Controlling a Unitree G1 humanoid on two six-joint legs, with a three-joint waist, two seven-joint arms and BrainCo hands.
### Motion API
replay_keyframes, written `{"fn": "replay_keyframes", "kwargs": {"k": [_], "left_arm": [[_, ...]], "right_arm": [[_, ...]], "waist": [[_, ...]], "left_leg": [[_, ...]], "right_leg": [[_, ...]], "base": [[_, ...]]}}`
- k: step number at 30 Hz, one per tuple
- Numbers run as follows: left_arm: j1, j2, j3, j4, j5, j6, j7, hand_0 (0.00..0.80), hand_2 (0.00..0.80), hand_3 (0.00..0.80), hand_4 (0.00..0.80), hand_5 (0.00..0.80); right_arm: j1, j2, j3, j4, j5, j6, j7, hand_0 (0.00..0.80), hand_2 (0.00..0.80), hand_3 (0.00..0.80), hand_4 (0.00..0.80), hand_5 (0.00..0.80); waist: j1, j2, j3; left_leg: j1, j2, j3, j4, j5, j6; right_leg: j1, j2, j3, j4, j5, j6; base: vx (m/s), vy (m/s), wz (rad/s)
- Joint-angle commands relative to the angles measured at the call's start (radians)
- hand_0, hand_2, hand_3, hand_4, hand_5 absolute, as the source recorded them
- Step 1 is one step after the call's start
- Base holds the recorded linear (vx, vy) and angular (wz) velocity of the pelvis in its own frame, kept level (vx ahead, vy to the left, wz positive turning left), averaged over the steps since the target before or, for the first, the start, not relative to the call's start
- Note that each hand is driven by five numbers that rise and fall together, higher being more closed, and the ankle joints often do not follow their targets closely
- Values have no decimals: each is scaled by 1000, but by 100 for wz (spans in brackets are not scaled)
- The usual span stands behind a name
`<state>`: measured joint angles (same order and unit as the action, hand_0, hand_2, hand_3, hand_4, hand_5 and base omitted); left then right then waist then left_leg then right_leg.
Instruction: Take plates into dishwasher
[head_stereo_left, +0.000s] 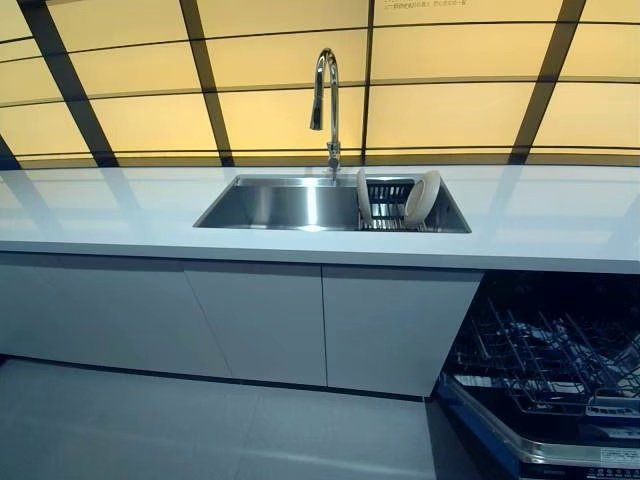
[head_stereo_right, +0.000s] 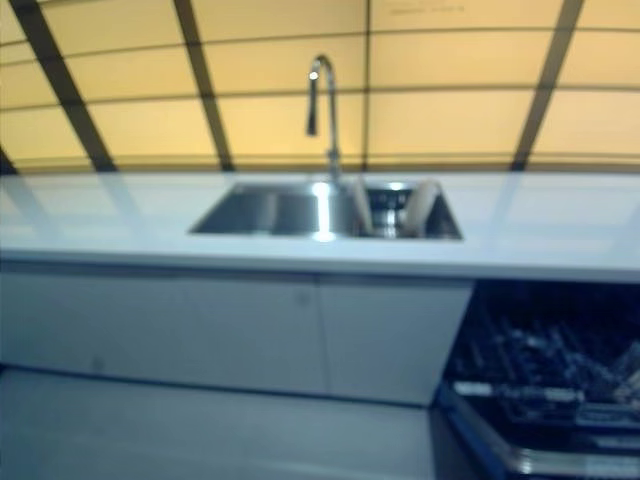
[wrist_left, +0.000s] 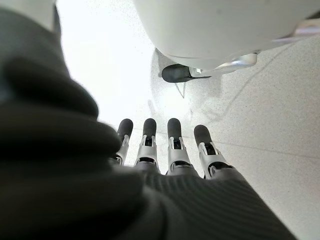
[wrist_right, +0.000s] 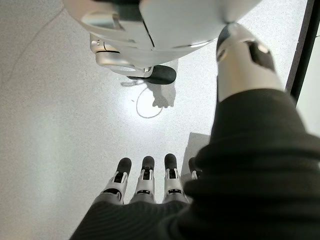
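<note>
Two pale plates stand on edge in a dark rack (head_stereo_left: 390, 205) in the right half of the steel sink (head_stereo_left: 270, 205): one (head_stereo_left: 363, 194) at the rack's left, one (head_stereo_left: 422, 196) at its right. The open dishwasher (head_stereo_left: 545, 365) with dark wire racks is at the lower right, under the counter. Neither hand shows in the head views. My left hand (wrist_left: 165, 150) hangs over the floor with straight fingers, empty. My right hand (wrist_right: 147, 182) also hangs over the floor with straight fingers, empty.
A tall chrome faucet (head_stereo_left: 326, 100) rises behind the sink. The white counter (head_stereo_left: 120, 210) runs across the view, with white cabinet doors (head_stereo_left: 260, 320) below. The dishwasher's lowered door (head_stereo_left: 530, 450) juts out at the lower right. Grey floor (head_stereo_left: 150, 430) lies in front.
</note>
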<state>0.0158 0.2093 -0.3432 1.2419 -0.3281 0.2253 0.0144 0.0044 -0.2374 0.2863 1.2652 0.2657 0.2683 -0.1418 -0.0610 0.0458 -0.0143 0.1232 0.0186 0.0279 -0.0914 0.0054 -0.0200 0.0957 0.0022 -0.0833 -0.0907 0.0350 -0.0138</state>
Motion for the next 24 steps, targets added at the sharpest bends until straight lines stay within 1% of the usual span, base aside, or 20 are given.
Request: {"fn": "replay_keyframes", "kwargs": {"k": [1,3,4,6,11,14,24], "left_arm": [[-69,-31,-6,39,7,-27,-4,0,0,0,0,0],[-72,-34,-9,35,-10,-40,-4,0,0,0,0,0],[-73,-34,-7,32,-15,-39,-3,0,0,0,0,0],[-75,-36,-7,29,-6,-11,-14,0,0,0,0,0],[-66,-43,-3,43,-2,-12,-4,0,0,0,0,0],[-60,-42,3,46,7,-34,8,0,0,0,0,0],[-73,-45,5,47,5,-37,11,0,0,0,0,0]], "right_arm": [[-61,30,-4,73,18,4,8,0,0,0,0,0],[-66,30,-4,69,21,8,11,0,0,0,0,0],[-68,31,-5,70,19,8,10,0,0,0,0,0],[-74,32,-5,68,22,11,4,0,0,0,0,0],[-72,39,-10,74,15,22,1,0,0,0,0,0],[-63,43,-13,75,20,24,1,0,0,0,0,0],[-77,42,-15,74,39,34,6,0,0,0,0,0]], "waist": [[12,-18,54],[10,-17,56],[9,-17,58],[10,-17,61],[10,-21,57],[10,-24,51],[9,-21,65]], "left_leg": [[8,-110,-6,4,-77,99],[9,-109,-3,4,-77,101],[10,-108,-2,4,-78,102],[13,-107,-1,4,-79,103],[25,-105,2,4,-83,104],[25,-104,2,4,-82,102],[10,-103,4,4,-78,104]], "right_leg": [[32,44,33,4,-60,17],[28,45,36,10,-61,16],[28,46,37,12,-62,15],[28,46,37,14,-61,15],[43,45,36,6,-57,15],[46,44,34,3,-56,17],[26,45,43,11,-54,14]], "base": [[0,0,0],[-42,13,0],[-49,17,0],[-38,15,0],[0,0,0],[21,-9,0],[-2,-6,-1]]}}
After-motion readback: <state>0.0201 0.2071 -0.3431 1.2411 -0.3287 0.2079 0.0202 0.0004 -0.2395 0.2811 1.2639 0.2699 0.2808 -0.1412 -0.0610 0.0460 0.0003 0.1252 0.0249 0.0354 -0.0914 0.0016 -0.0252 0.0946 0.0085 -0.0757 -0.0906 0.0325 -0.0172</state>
